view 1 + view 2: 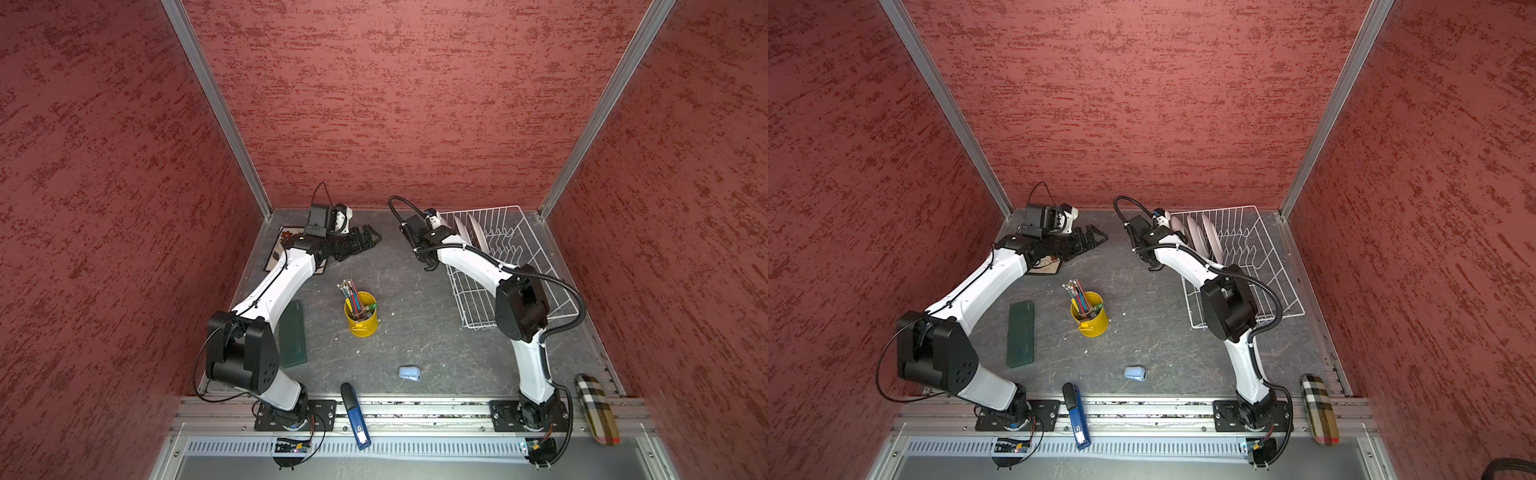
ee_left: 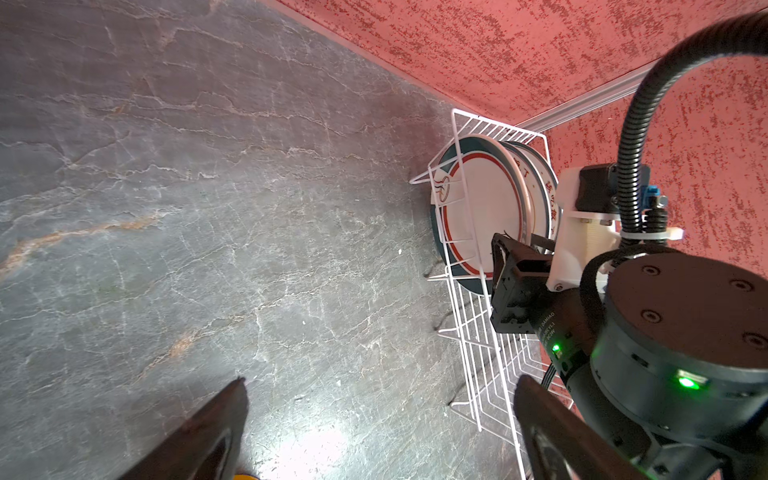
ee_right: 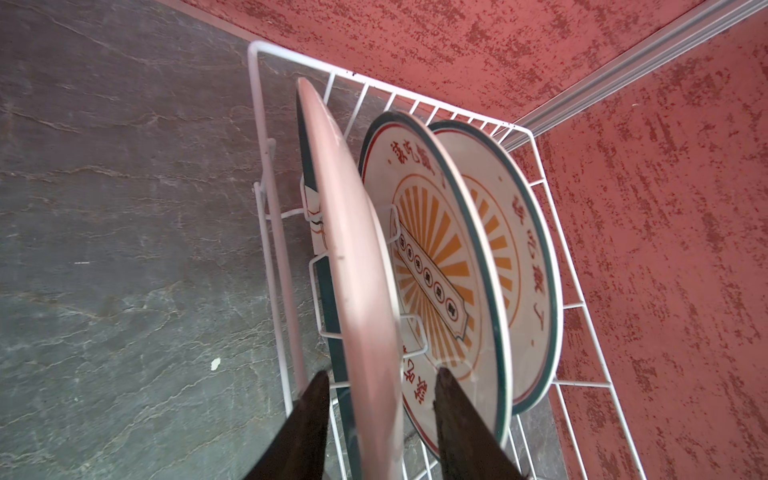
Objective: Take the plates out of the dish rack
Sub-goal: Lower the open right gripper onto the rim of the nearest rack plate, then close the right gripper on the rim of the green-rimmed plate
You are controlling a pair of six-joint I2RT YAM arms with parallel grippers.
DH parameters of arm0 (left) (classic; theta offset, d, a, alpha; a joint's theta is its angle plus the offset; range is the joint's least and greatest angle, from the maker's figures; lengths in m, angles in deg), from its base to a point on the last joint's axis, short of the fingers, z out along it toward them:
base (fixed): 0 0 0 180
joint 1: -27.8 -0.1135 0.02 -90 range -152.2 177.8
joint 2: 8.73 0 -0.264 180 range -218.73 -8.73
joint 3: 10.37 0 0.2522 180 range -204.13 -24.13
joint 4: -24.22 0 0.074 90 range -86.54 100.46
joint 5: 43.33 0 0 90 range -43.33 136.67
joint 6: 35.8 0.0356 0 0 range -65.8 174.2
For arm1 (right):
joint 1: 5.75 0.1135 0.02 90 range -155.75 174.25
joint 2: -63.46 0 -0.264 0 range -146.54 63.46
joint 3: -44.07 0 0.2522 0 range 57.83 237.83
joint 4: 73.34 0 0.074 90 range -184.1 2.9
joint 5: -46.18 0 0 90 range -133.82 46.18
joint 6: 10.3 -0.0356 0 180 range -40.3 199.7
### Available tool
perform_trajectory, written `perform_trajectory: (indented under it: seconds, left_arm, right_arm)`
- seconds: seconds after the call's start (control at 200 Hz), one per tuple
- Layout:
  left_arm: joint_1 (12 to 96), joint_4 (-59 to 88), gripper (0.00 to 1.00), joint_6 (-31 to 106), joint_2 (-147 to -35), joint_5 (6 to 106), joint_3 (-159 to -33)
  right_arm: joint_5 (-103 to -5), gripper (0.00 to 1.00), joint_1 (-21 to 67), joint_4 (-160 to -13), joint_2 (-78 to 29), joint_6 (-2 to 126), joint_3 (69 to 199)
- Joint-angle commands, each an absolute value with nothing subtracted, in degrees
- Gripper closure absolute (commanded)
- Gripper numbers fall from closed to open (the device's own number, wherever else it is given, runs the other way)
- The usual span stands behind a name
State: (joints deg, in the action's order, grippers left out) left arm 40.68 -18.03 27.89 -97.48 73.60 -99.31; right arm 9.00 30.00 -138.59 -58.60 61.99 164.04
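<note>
1. Cream square flowered plate (image 1: pixel 277 253) lies mostly hidden under the left arm; left gripper (image 1: pixel 371 237) gapes empty.
2. Right gripper (image 3: pixel 380 382) straddles the nearest round white plate (image 3: pixel 345 249) in the white wire dish rack (image 3: pixel 266 137), jaws apart.

Even bright overhead light, soft shadows; glare patch on tabletop (image 2: pixel 320 444), left wrist view; nearest plate (image 3: pixel 353 291) blurred.

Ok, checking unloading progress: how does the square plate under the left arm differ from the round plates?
The square plate lies flat on the table; the round plates stand on edge in the dish rack. The square plate has flowers, two of the round plates an orange sunburst. Both have dark rims.
</note>
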Motion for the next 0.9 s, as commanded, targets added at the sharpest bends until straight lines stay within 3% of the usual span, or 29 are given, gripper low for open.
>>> perform_trajectory:
  seconds: [0.0, 0.897]
  left_arm:
    - [41.1, -17.8, 0.01, 28.1, -98.2, 73.3, -100.0]
    - [41.1, -18.1, 0.00, 28.2, -98.1, 73.3, -100.1]
  right_arm:
    - [11.4, 0.59, 29.8, -136.8, -58.5, 62.7, 163.2]
    - [11.7, 0.71, 28.3, -133.0, -56.1, 64.4, 157.7]
